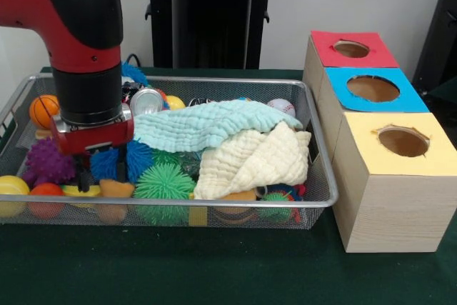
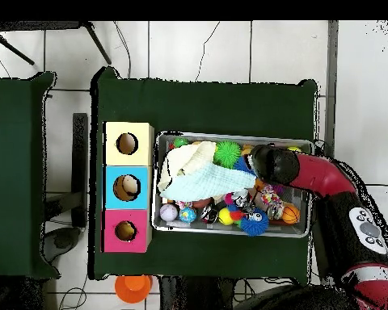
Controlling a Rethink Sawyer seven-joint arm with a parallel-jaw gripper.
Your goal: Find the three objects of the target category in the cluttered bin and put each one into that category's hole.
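Observation:
The wire-mesh bin [image 1: 214, 203] sits left of centre, crowded with balls, toys and two cloths; it also shows in the overhead view [image 2: 234, 235]. My gripper [image 1: 101, 176] reaches down into the bin's front left part, open, with its right finger in front of a blue spiky ball [image 1: 107, 162]. A small orange soft thing [image 1: 116, 189] lies just below the fingertips; I cannot tell if it is a plush animal. An orange striped shape [image 1: 235, 208] shows under the cream cloth [image 1: 250, 162]. In the overhead view the arm's head [image 2: 272, 165] hides the gripper.
A pale blue cloth [image 1: 207, 123] covers the bin's middle. Purple [image 1: 46, 162] and green [image 1: 164, 182] spiky balls lie near the gripper. Three boxes stand right of the bin, with red [image 1: 351, 48], blue [image 1: 373, 88] and yellow [image 1: 403, 141] holes.

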